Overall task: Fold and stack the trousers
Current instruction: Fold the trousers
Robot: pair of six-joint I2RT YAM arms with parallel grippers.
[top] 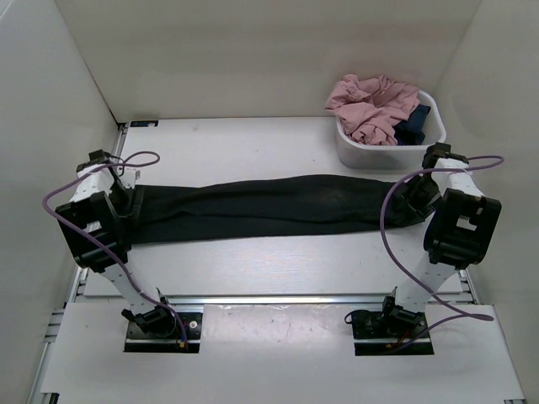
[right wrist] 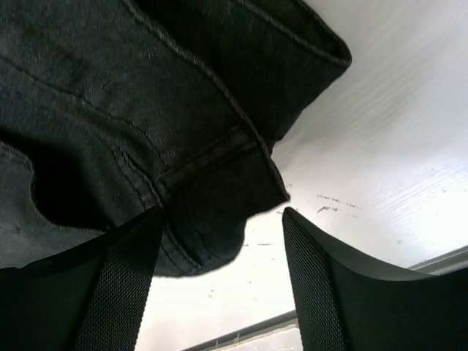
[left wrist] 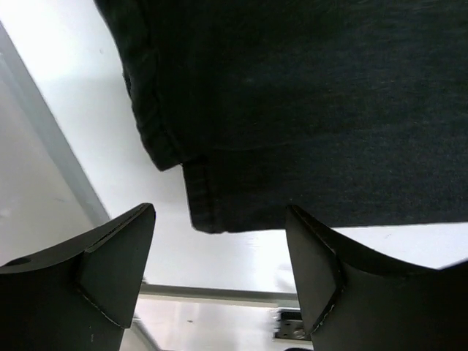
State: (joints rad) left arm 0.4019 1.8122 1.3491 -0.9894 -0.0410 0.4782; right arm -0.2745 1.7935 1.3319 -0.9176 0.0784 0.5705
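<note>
White worktop (top: 253, 261) lies under both arms. Left hand (left wrist: 221, 213) gapes wide, holding nothing, just short of one end of the long black soft-fabric trousers (top: 261, 206). Right hand (right wrist: 223, 216), equally spread and empty, is at the other end. Trousers lie flat, stretched across the worktop's middle.

White tub (top: 362, 156) back right: pink garment (top: 370, 105), dark blue garment (top: 415, 126) inside.

This is looking like a robotics lab cell: plain white panels (top: 253, 50) are boxing in a white bench (top: 253, 261), the left arm (top: 97, 223) and right arm (top: 459, 227) are sitting bolted beside aluminium rails (top: 278, 298), and a tub (top: 362, 156) is holding laundry (top: 370, 105).
</note>
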